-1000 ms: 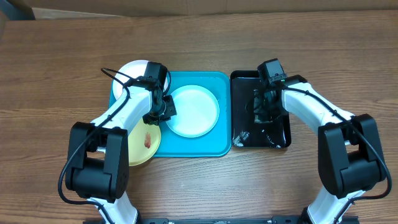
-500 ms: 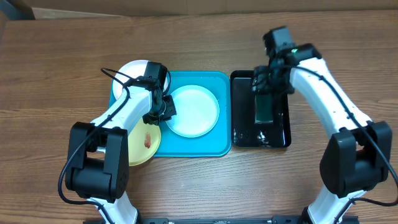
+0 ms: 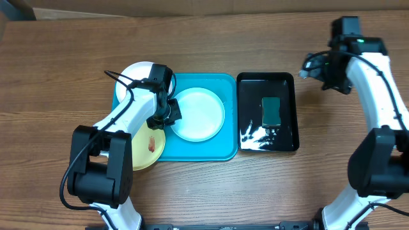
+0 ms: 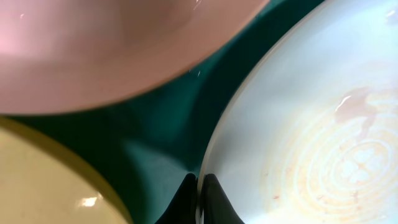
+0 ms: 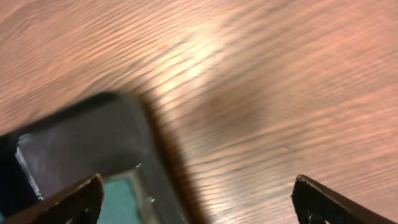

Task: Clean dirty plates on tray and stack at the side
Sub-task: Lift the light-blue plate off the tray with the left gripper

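Fingers (image 4: 186, 200) of the left gripper (image 3: 167, 114) are clenched on the left rim of the light blue plate (image 3: 199, 114), which lies flat in the turquoise tray (image 3: 220, 83). A white plate (image 3: 135, 71) overlaps the tray's far left corner, and a yellow-green plate (image 3: 144, 153) with a reddish smear (image 3: 151, 143) overlaps its near left edge. Well apart, the right gripper (image 5: 199, 199) hangs with fingers spread wide and empty over the wooden table (image 3: 192, 38), past the far right corner of the black tray (image 3: 248, 96) holding a green sponge (image 3: 271, 110).
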Tool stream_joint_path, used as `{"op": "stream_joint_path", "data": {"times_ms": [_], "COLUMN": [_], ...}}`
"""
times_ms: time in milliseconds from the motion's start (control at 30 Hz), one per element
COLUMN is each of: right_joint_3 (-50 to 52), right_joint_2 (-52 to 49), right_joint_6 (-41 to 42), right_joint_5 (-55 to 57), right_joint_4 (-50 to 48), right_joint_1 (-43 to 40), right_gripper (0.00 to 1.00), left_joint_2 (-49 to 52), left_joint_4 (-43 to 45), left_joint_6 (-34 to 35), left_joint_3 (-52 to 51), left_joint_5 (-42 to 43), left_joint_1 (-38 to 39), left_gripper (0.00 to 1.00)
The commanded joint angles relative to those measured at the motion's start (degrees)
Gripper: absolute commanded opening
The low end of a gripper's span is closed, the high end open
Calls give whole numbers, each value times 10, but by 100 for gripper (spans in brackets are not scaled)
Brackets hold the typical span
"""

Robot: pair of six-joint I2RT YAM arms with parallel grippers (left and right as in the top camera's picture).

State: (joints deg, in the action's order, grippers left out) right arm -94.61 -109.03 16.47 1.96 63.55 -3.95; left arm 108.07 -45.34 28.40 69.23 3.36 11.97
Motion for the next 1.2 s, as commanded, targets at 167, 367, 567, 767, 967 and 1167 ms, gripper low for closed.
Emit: {"op": "stream_joint_path", "data": {"times_ms": [167,367,567,767,967,1167], "right_joint_3": [-11,-11,-11,-11,-11,-11], "right_joint_2": [4,4,4,4,4,4], "right_joint_6": [0,0,0,0,0,0], "right_joint_5": [5,5,5,5,5,5], "right_joint_4": [-2,-2,-2,-2,-2,-2], "right_joint_1": [-75,-82,-82,-82,-82,-82], "right_gripper": [100,100,100,100,100,100], "left_joint_2": [6,5,5,5,5,5], "left_joint_4": [-46,-71,-105,-115,-114,-109], "left_joint_6": [-45,-69,-94,-96,-101,-100], "left_joint_3": [97,151,203,236,263,288], "left_joint_5": [-8,-8,-8,-8,-16,-68], "left_joint_1": [3,3,3,9,43,106], "left_gripper": [4,4,4,4,4,4]}}
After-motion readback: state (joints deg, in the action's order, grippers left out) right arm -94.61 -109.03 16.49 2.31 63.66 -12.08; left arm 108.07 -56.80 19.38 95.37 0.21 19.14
